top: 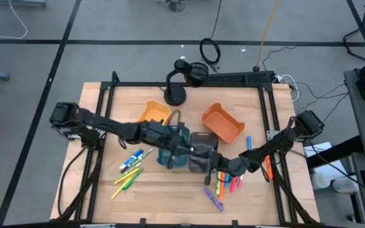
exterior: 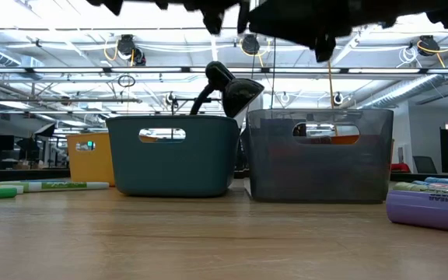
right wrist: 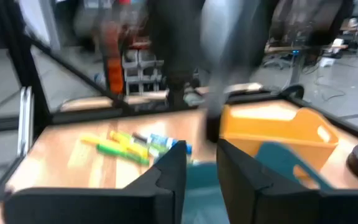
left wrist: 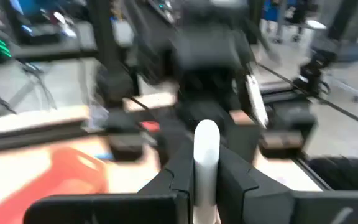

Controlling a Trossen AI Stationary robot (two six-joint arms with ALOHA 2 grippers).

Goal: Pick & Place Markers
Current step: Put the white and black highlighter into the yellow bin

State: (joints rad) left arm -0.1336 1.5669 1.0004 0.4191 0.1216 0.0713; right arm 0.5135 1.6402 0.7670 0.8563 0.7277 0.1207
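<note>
A: Where are the markers?

B: One white capped marker is pinched between the fingers of the left gripper, above the teal plastic bin. Yellow and green markers lie on the wooden table, left of that bin. Pink and orange markers lie right of the dark grey bin beside it.

A: And the right gripper?

B: It hovers by the grey bin, fingers slightly spread, holding nothing.

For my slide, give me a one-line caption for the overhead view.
Both arms meet over the teal bin and grey bin, markers scattered left and right, two orange bins behind.
</note>
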